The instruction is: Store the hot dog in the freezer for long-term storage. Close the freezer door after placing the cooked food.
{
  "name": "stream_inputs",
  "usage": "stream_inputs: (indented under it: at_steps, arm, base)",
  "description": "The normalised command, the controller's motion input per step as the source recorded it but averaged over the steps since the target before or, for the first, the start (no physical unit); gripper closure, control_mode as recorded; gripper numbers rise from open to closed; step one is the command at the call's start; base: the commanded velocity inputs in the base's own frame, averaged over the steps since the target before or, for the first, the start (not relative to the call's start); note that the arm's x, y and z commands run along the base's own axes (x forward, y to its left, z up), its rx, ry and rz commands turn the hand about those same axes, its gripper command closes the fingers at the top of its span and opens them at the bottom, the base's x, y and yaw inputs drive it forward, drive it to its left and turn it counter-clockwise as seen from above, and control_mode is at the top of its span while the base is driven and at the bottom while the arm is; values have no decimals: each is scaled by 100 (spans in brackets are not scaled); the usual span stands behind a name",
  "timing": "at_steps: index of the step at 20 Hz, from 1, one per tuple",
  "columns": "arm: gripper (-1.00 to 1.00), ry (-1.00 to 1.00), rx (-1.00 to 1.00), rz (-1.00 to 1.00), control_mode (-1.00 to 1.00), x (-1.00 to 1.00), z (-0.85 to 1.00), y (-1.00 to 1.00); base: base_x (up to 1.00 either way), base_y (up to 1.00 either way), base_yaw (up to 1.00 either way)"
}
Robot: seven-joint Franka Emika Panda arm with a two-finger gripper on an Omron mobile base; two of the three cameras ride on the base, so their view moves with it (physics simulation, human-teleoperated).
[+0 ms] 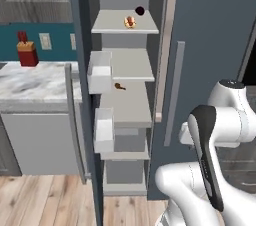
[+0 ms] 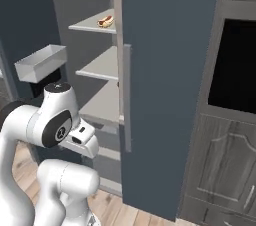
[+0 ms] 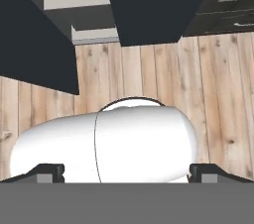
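White and glossy, the robot arm folds up closest to me, its rounded links tucked low in front of the fridge. Behind it stands the freezer, a tall narrow slate-blue compartment with pale grey walls and flat grey shelves. The freezer door is swung wide open to the left, edge-on in the left base view, with white box-shaped bins on its inner face. Right of the compartment, the matching plain door is shut, carrying a long vertical grey bar handle. Left of the fridge runs a marbled grey worktop with a red object at its back edge.

The hot dog lies on the upper shelf, near the middle towards its front edge: a tiny tan bun with an orange-red sausage along it, long axis roughly front to back. A small dark round item sits near it at the shelf's back right.

The gripper's fingertips point at the wood plank floor; it holds nothing, but I cannot tell how far it is open.
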Motion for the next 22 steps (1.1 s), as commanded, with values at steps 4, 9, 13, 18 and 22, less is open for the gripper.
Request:
stream_inputs:
  at_steps: [4,9,13,18,22]
  arm:
    - [-100,0,0,0,100,0,0,0]
    - [-100,0,0,0,100,0,0,0]
    - [-100,0,0,0,100,0,0,0]
    - [-100,0,0,0,100,0,0,0]
    - [-100,0,0,0,100,0,0,0]
  base:
    - [-20,36,-34]
    - [-18,42,-29]
    - [-15,52,-23]
    - [-10,51,-14]
    - [-1,17,-2]
